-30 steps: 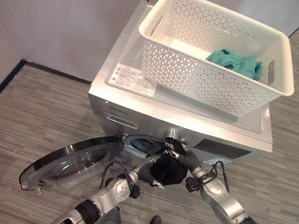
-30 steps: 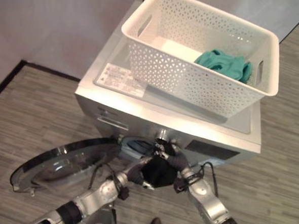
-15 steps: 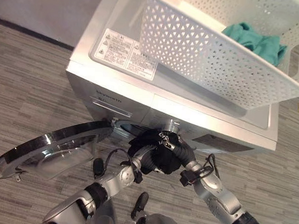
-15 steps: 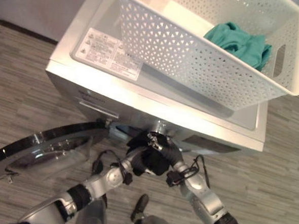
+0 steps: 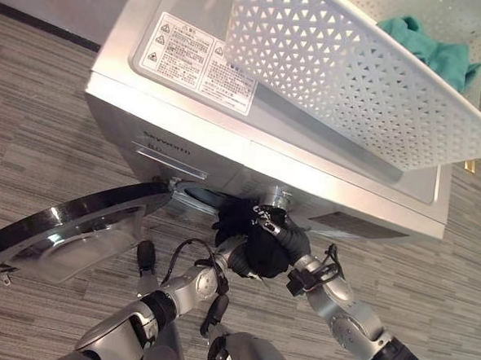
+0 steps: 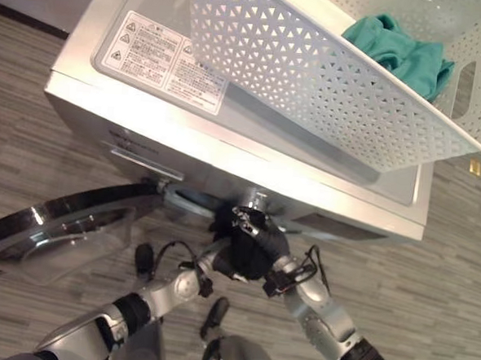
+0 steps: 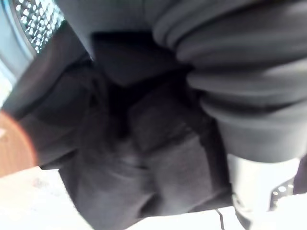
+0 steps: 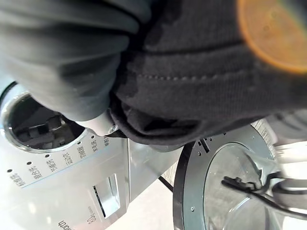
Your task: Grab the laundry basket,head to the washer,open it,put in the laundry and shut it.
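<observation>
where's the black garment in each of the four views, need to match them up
Left eye view: the black garment is bunched low in the middle, at the washer's mouth, between both hands.
Right eye view: the same bundle, just under the washer's front edge.
Left wrist view: dark folds across the middle.
Right wrist view: dark stitched cloth across the upper part.
Shared landmark: the open round washer door, also in the right wrist view.

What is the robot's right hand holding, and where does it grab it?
The right hand holds a bunched black garment by one side, and the left hand is open against it; how the right hand's fingers grip cannot be told.
</observation>
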Controlling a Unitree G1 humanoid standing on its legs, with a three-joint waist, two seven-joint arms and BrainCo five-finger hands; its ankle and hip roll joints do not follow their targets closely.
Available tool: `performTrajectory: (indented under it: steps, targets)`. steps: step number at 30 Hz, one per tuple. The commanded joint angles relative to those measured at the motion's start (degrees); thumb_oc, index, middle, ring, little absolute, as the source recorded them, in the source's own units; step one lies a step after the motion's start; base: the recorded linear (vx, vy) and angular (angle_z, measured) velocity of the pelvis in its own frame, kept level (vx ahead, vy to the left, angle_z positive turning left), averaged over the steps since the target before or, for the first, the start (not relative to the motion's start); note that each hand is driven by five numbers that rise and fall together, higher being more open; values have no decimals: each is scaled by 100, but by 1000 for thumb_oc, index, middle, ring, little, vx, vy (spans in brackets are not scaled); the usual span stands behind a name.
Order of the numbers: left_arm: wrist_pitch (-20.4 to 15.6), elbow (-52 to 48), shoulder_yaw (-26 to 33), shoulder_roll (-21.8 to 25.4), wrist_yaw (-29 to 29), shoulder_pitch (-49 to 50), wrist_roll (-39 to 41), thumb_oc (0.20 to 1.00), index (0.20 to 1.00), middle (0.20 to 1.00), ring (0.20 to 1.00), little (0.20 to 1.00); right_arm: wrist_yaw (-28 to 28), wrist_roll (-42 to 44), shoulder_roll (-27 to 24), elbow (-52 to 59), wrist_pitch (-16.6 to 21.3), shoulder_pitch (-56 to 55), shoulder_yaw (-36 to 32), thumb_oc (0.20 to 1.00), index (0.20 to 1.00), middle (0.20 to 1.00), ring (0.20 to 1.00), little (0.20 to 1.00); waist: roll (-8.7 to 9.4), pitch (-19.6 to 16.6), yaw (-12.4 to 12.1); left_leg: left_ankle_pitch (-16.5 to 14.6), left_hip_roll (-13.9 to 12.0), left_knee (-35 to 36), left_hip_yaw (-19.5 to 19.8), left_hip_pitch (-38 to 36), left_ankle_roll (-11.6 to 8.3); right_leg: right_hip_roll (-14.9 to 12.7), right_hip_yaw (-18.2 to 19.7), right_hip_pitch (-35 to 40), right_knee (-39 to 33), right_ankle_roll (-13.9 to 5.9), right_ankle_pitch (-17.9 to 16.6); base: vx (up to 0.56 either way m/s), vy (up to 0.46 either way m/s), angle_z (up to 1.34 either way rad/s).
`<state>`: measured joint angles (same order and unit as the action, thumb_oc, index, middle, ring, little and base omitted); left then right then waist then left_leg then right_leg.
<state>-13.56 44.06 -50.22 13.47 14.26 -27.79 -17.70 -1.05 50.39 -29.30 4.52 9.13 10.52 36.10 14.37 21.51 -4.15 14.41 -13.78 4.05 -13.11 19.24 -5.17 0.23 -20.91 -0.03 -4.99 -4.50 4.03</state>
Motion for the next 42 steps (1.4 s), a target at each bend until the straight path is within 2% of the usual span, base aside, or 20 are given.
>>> performTrajectory:
  steps: [1, 6, 7, 8, 9, 10, 11, 21, 23, 24, 29, 32, 36, 37, 42]
  targets:
    - [40, 868, -55, -832, -385, 85, 445, 1000, 1000, 1000, 1000, 1000, 424, 364, 157, 1496, 1154, 1013, -506, 200, 200, 200, 200, 200, -33, -43, 11, 57, -597, -7, 71, 105, -374, -3, -56, -771, 1868, 235, 1001, 0, 0, 0]
    - [75, 923, 118, -1016, -319, -112, 1056, 1000, 1000, 1000, 1000, 1000, 454, 487, 32, 1567, 1164, 965, -471, 200, 200, 200, 200, 200, 41, -22, 54, 103, -623, -8, 71, 175, -396, 46, -97, -823, 1906, 284, 1017, 0, 0, 0]
    - [75, 906, 158, -1049, -281, -156, 1195, 884, 884, 884, 884, 884, 446, 509, -4, 1591, 1181, 943, -482, 200, 200, 200, 200, 200, 47, -17, 64, 110, -623, -9, 70, 197, -402, 52, -107, -829, 1894, 291, 1016, 0, 0, 0]
    - [63, 896, 189, -1081, -245, -208, 1288, 570, 570, 570, 570, 570, 436, 527, -37, 1581, 1193, 932, -480, 200, 200, 200, 200, 200, 53, -14, 71, 117, -626, -9, 72, 208, -409, 55, -114, -831, 1889, 295, 1010, 0, 0, 0]
    - [56, 904, 231, -1130, -181, -266, 1436, 479, 479, 479, 479, 479, 404, 528, -55, 1550, 1201, 914, -473, 200, 200, 200, 200, 200, 59, -7, 82, 121, -627, -8, 68, 215, -412, 57, -127, -839, 1893, 299, 1007, 0, 0, 0]
    - [55, 908, 233, -1134, -181, -272, 1440, 432, 432, 432, 432, 432, 402, 528, -58, 1550, 1202, 918, -471, 200, 200, 200, 200, 200, 55, -5, 85, 122, -628, -8, 70, 217, -413, 57, -128, -839, 1894, 299, 1008, 0, 0, 0]
    - [59, 900, 286, -1229, -25, -529, 1702, 200, 200, 200, 200, 200, 364, 563, -139, 1485, 1227, 857, -433, 200, 200, 200, 200, 200, 69, 20, 138, 137, -632, -8, 66, 246, -422, 64, -137, -867, 1902, 317, 1005, 0, 0, 0]
    - [-4, 719, 375, -1165, 251, -922, 1936, 200, 200, 200, 200, 200, 233, 459, -298, 1097, 1154, 832, -205, 200, 200, 200, 200, 200, -21, 186, 215, 230, -669, 23, 71, 401, -454, 38, -189, -1115, 2104, 328, 1030, -28, 17, -3]
    - [-36, 720, 453, -1134, 271, -873, 2115, 200, 200, 200, 200, 200, 206, 412, -326, 1031, 1138, 821, -193, 567, 567, 567, 567, 567, -45, 208, 213, 249, -681, 29, 78, 422, -459, 29, -200, -1154, 2131, 333, 1037, -18, 11, -2]
    - [-46, 742, 493, -1117, 281, -826, 2203, 200, 200, 200, 200, 200, 204, 359, -347, 1010, 1120, 800, -196, 1000, 1000, 1000, 1000, 1000, -58, 221, 210, 254, -685, 31, 80, 427, -458, 27, -205, -1157, 2139, 336, 1045, 0, 0, 0]
    - [-124, 823, 677, -1047, 265, -532, 2515, 200, 200, 200, 200, 200, 192, -59, -538, 780, 996, 554, -206, 1000, 1000, 1000, 1000, 1000, -112, 260, 218, 277, -677, 39, 73, 418, -457, 17, -210, -1165, 2177, 354, 1063, -5, 6, -2]
    - [-192, 836, 834, -963, 249, -202, 2817, 200, 200, 200, 200, 200, 198, -353, -596, 342, 861, -14, -332, 1000, 1000, 1000, 1000, 1000, -154, 299, 249, 282, -665, 40, 58, 392, -453, 9, -206, -1152, 2192, 365, 1076, 0, 0, 0]
    - [-294, 940, 946, -966, 226, -30, 3006, 200, 200, 200, 200, 200, 380, -442, -554, -203, 769, -435, -313, 1000, 1000, 1000, 1000, 1000, -149, 335, 277, 297, -663, 40, 57, 393, -463, 10, -201, -1138, 2181, 366, 1067, -8, 4, -1]
    - [-300, 1016, 1025, -964, 180, 10, 3119, 200, 200, 200, 200, 200, 548, -520, -609, -527, 693, -729, -304, 1000, 1000, 1000, 1000, 1000, -121, 354, 331, 301, -674, 42, 56, 406, -473, 10, -172, -1158, 2194, 364, 1061, 0, 0, 0]
    - [-363, 1154, 1137, -939, 181, -72, 3187, 200, 200, 200, 200, 200, 672, -972, -656, -1399, 592, -1254, -407, 1000, 1000, 1000, 1000, 1000, -62, 356, 476, 301, -701, 44, 34, 410, -489, 3, -127, -1206, 2222, 354, 1060, -9, 7, -2]
